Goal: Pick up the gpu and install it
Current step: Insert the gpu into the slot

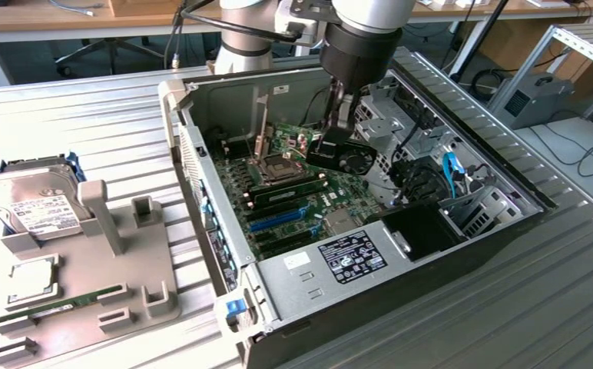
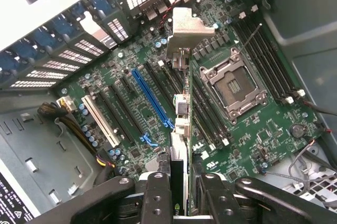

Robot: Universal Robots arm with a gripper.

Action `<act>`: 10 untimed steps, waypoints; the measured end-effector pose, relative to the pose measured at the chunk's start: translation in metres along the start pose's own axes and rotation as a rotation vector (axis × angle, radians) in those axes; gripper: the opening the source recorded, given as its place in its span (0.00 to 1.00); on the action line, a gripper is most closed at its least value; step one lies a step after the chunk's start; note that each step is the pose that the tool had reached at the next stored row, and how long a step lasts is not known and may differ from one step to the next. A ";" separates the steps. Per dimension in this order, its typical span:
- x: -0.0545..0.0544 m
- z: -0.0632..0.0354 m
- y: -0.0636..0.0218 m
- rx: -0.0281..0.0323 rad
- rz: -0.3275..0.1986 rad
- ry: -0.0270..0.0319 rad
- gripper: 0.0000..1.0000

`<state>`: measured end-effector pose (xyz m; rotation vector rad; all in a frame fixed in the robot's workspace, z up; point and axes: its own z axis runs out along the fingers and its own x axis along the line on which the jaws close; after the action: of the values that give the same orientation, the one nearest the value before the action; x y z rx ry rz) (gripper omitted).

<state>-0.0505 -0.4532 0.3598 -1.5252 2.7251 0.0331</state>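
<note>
Ribbed metal tabletop (image 1: 542, 307) is carrying an open computer case (image 1: 461, 254). Inside it, the gripper (image 2: 179, 192) is clamping the gpu (image 2: 181, 124) edge-on between its fingers (image 2: 158, 197), card hanging straight below them over the motherboard (image 2: 247, 124).

The hand (image 2: 179, 192) is cut off by the wrist view's edge, so only its fingers (image 2: 158, 192) show. In the exterior view it hides only the top edge of the gpu (image 1: 350, 157). The hard drive (image 1: 32, 207) label text is too small to read.
</note>
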 end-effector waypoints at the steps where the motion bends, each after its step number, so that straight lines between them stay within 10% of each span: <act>1: 0.000 0.0000 0.0000 0.0000 -0.001 0.0000 0.26; 10: 0.000 0.0000 0.0000 -0.0003 -0.010 0.0001 0.26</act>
<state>-0.0504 -0.4532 0.3598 -1.5392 2.7172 0.0333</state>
